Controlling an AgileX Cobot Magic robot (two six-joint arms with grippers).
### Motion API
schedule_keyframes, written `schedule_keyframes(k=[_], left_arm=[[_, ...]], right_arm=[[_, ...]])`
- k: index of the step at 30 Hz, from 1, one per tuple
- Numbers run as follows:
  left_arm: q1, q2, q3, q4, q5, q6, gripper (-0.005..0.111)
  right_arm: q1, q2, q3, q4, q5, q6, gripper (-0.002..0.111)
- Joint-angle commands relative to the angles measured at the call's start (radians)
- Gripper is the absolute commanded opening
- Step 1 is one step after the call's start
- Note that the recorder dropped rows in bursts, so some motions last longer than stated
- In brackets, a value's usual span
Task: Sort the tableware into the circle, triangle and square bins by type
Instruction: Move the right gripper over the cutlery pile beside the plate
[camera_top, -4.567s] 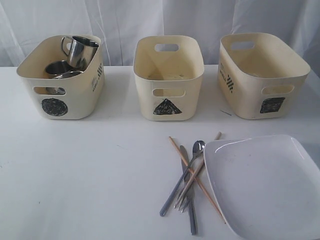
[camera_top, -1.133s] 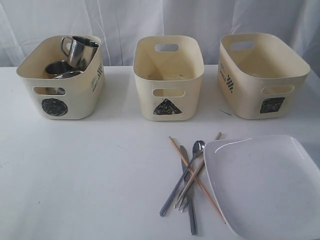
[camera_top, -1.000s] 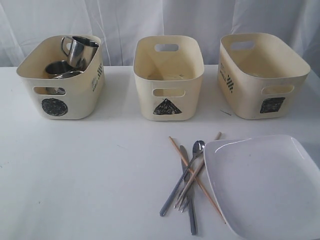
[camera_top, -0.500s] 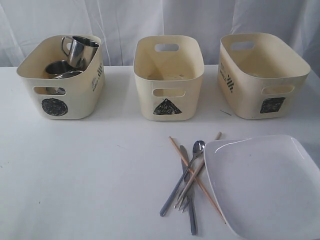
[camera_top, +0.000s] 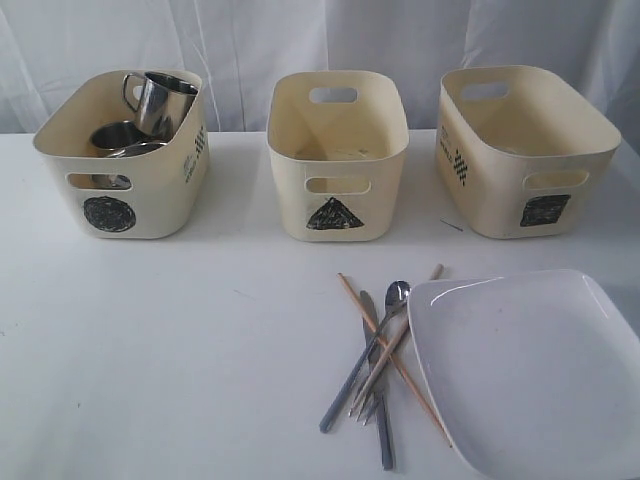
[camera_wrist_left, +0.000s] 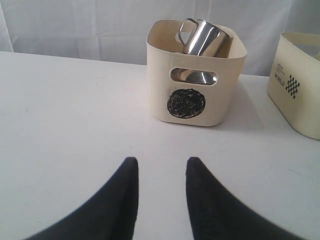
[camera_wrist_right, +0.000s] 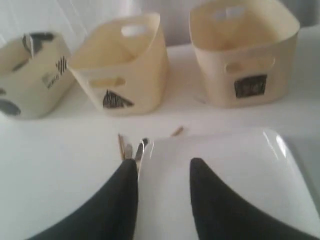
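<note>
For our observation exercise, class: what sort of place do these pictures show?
Likely a robot test bench, not a kitchen: a plain white table, a white curtain behind it, and a circle tub, triangle tub and square tub lined up for sorting.

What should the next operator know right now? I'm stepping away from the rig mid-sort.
Left gripper: open, empty, over the bare table, facing the circle bin.
Right gripper: open, empty, above the white plate.
Done: a steel mug and other steel vessels sit in the circle bin.
Triangle bin and square bin: no tableware visible inside.
Left to do: spoon, fork, knife and chopsticks, lying crossed in a pile beside the plate, plus the plate itself.
</note>
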Motion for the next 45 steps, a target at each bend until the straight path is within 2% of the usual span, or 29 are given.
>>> schedule_keyframes(k=[1, 6, 13, 20, 27, 39, 45], left_arm=[[0.002, -0.005, 0.004, -0.005, 0.000, -0.008, 0.038], [0.002, -0.005, 0.004, -0.005, 0.000, -0.008, 0.038], [0.002, -0.005, 0.004, -0.005, 0.000, -0.008, 0.038], [0.002, -0.005, 0.004, -0.005, 0.000, -0.008, 0.038], [0.002, -0.005, 0.004, -0.005, 0.000, -0.008, 0.038], [0.002, -0.005, 0.004, -0.005, 0.000, -0.008, 0.038], [0.002, -0.005, 0.004, -0.005, 0.000, -0.008, 0.038]], right_arm=[[0.000, 0.159, -0.061, 0.087, 0.113, -0.141, 0.034], [0.000, 0.297, -0.090, 0.230, 0.123, -0.288, 0.037], [-0.001, 0.433, -0.090, 0.316, 0.083, -0.327, 0.048], [-0.001, 0.553, -0.090, 0.657, 0.100, -0.537, 0.048], [0.014, 0.653, -0.090, 0.732, 0.093, -0.601, 0.048], [0.286, 0.800, -0.102, 0.777, -0.071, -0.621, 0.048], [0.415, 0.914, -0.144, 0.717, -0.164, -0.591, 0.048]])
